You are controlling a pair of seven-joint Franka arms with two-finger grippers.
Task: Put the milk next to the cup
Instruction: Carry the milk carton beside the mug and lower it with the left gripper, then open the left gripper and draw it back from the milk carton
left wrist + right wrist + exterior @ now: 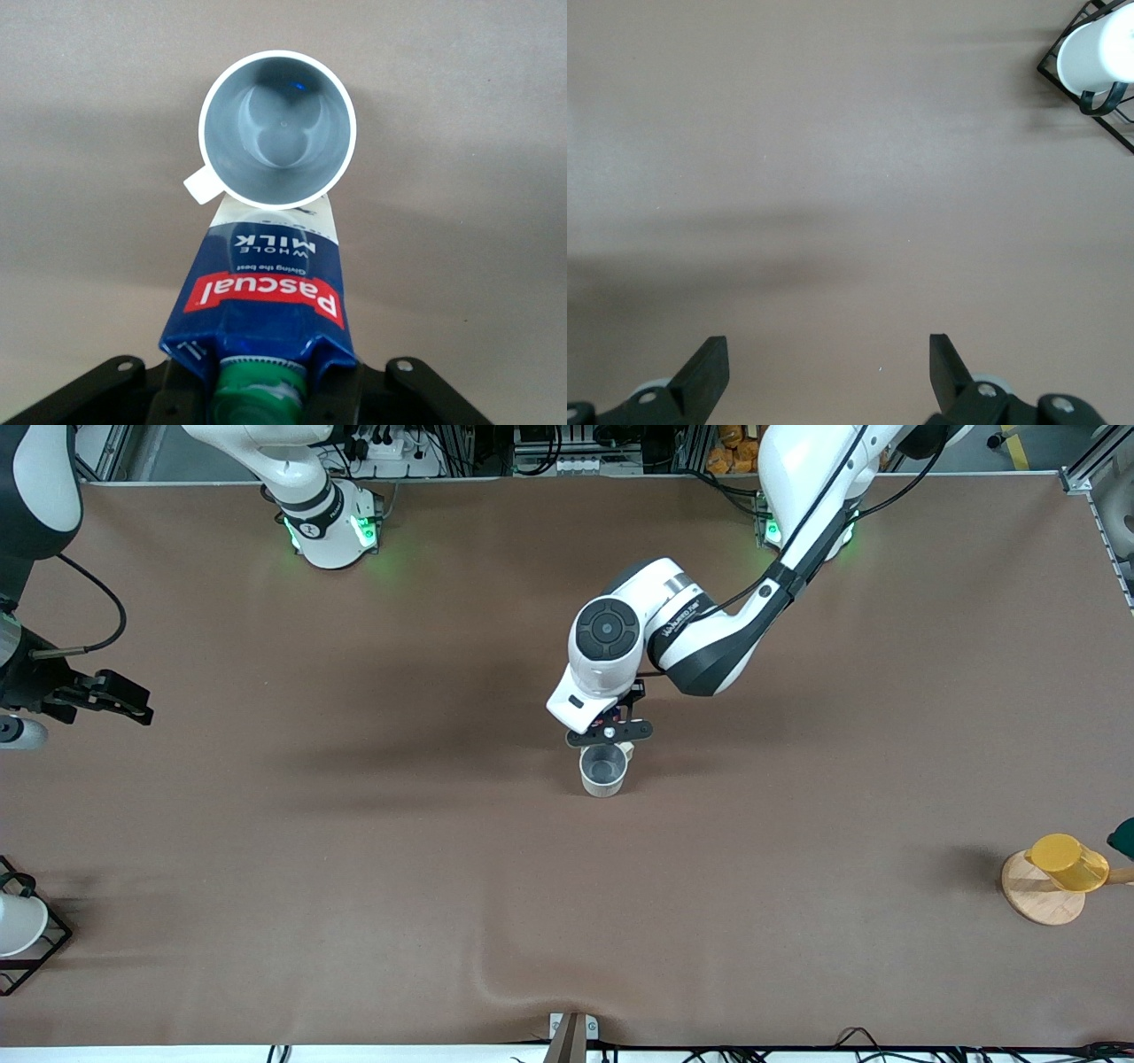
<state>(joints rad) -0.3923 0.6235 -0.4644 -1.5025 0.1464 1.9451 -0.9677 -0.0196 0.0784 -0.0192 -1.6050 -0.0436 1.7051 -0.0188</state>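
The milk [264, 297], a dark blue and white carton with a red label and a green cap, is upright between the jaws of my left gripper [611, 733], which is shut on its top. The cup [603, 770], an off-white mug with a grey inside and a small handle, stands in the middle of the table. The milk is right beside the cup [277, 128], farther from the front camera. In the front view the gripper hides the milk. My right gripper [131, 701] is open and empty, over the table's edge at the right arm's end, and waits.
A plain white cup in a black wire frame [19, 930] stands near the front corner at the right arm's end; it also shows in the right wrist view [1097, 49]. A yellow cup [1067, 861] hangs on a wooden stand with a round base at the left arm's end.
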